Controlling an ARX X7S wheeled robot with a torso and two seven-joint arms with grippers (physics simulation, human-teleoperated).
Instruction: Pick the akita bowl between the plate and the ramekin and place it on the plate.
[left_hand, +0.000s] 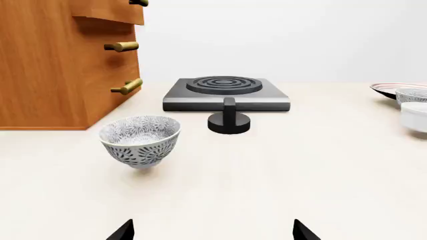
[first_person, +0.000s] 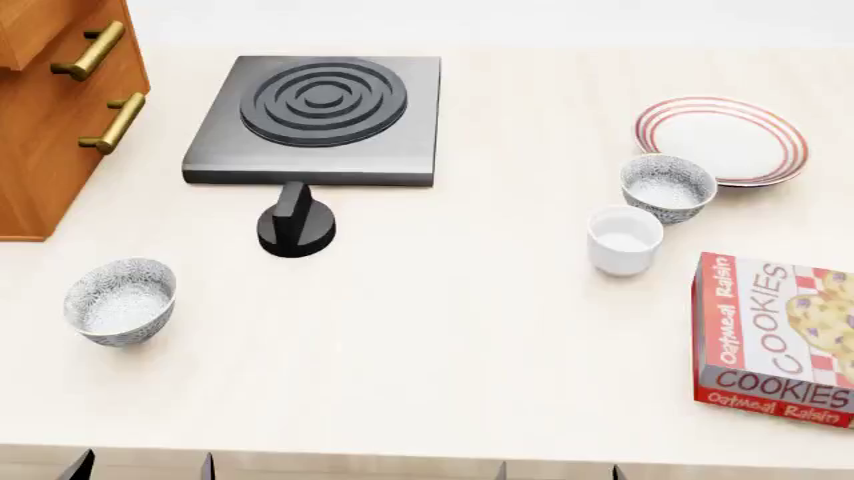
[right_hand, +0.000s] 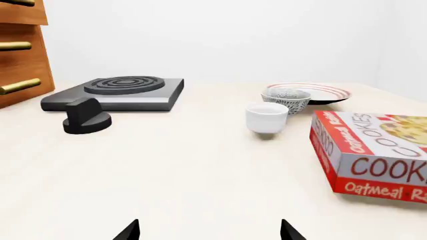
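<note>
Akita bowl (first_person: 667, 186) upright on worktop (first_person: 441, 340), between plate (first_person: 722, 139) and ramekin (first_person: 623, 240), just beside both. We see second speckled bowl (first_person: 120, 300) well apart near drawers (first_person: 54, 110). Left hand (left_hand: 212, 231) and right hand (right_hand: 209, 231) fingers apart, both empty, away from bowl.

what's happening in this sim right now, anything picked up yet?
Nothing is picked up yet. Both pincers, left and right, hang open at the near edge of the counter, holding nothing. The target akita bowl sits on the counter between the plate and the ramekin. A look-alike speckled bowl sits far off on the left arm's side, near the wooden drawers. The stove burner, its black knob and a cookie box are untouched.
</note>
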